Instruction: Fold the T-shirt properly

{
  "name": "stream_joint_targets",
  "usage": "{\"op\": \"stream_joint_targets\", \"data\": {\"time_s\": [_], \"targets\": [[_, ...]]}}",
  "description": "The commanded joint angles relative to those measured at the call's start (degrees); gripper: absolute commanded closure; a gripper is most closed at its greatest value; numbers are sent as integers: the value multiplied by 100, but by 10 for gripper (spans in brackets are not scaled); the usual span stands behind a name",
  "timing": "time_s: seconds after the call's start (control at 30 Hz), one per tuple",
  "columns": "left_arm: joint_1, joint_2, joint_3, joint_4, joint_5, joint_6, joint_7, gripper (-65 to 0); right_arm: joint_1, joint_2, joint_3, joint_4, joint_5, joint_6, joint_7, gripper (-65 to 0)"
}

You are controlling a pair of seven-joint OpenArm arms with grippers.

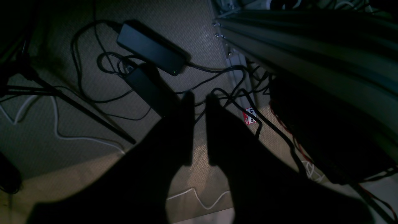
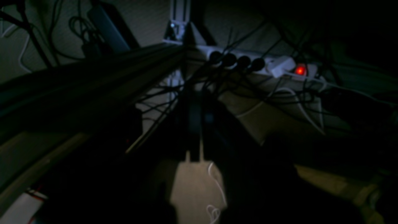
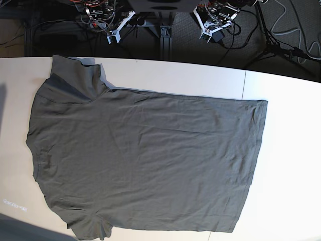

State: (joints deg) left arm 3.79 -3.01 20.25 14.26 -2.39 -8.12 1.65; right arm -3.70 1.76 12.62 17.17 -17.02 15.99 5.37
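The T-shirt (image 3: 145, 160) is spread flat and unfolded across the table (image 3: 286, 150), and with the left gripper (image 1: 199, 130) slightly parted and the right gripper (image 2: 194, 155) closed, both parked beyond the table's far edge, no layers can be pinched from there.

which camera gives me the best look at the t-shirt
The base view: the T-shirt lies spread flat across the white table, nearly all in frame. Both wrist views show only floor, cables and dark frame, no shirt.
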Motion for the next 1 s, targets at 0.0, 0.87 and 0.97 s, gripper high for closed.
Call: {"op": "stream_joint_targets", "data": {"time_s": [0.0,0.87,0.97], "targets": [[-24,-4,4,42,13,103,-15,-102,-13,31,-7,52,9,-273,90,0],[35,-9,4,42,11,103,-17,-102,-90,28,-7,140,11,-269,90,0],[39,-72,4,42,11,101,-13,-102,-251,31,-7,302,11,-170,90,0]]}}
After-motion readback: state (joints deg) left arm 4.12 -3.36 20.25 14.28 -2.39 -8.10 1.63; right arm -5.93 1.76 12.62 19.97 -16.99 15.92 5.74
